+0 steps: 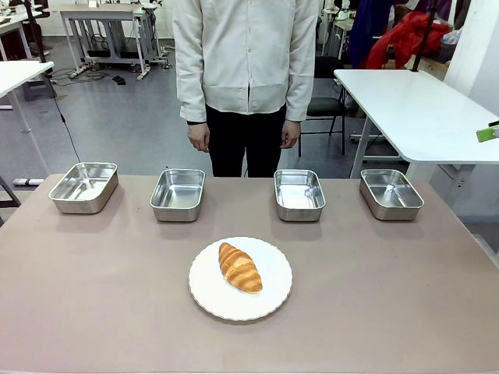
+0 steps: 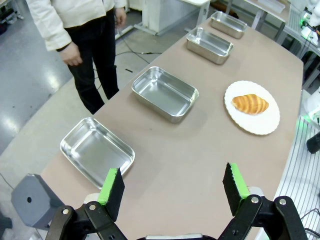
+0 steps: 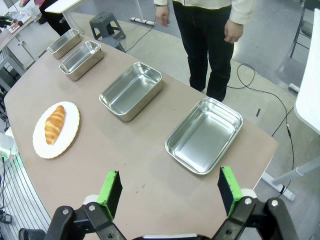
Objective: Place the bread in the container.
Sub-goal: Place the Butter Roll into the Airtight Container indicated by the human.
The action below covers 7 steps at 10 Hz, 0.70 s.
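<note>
Front view: the glossy golden-brown croissant-shaped bread (image 1: 240,267) lies on a round white plate (image 1: 210,304) at mid-table, near a row of four shiny rectangular steel pans (image 1: 178,195). Left wrist view: my left gripper (image 2: 172,175) hangs spread wide, empty, well apart from the bread. Right wrist view: my right gripper (image 3: 167,177) likewise gapes empty. I judge the bread light, soft, flaky: pinch gently across its thick middle.

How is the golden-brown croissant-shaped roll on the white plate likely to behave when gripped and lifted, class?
The golden-brown croissant-shaped roll is probably light for its bulk, looking puffy. Its glossy crust may slip or dent under a firm squeeze. Its rounded body might rock on the round white plate.
</note>
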Available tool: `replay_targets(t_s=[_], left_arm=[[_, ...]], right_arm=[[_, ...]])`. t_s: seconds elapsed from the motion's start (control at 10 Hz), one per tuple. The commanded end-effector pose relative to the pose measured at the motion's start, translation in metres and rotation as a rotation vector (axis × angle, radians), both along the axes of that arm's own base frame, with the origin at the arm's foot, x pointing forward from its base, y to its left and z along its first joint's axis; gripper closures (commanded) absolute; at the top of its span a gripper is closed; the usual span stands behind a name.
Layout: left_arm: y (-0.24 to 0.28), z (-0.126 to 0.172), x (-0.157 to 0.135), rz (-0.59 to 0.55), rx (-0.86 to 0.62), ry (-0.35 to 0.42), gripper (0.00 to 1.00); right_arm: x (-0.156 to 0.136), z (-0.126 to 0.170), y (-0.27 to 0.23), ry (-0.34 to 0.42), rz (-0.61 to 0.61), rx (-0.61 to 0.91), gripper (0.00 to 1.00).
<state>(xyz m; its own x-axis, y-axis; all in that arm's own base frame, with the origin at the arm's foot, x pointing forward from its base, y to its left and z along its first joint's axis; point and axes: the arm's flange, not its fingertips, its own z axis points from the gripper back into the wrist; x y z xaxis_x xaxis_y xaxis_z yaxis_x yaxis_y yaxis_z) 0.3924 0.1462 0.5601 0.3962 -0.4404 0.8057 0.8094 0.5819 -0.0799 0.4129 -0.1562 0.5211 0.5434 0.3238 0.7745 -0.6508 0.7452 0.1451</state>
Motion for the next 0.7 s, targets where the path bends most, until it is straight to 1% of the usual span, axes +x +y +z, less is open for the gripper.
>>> replay_targets(t_s=[0.0, 0.6], left_arm=[[-0.0008, 0.0006, -0.0003, -0.008, -0.011, -0.012, 0.0], [-0.0008, 0.0006, -0.0003, -0.008, -0.011, -0.012, 0.0]], right_arm=[[0.0024, 0.0007, 0.0007, -0.021, 0.008, 0.011, 0.0], [0.0024, 0.0007, 0.0007, -0.021, 0.008, 0.011, 0.0]])
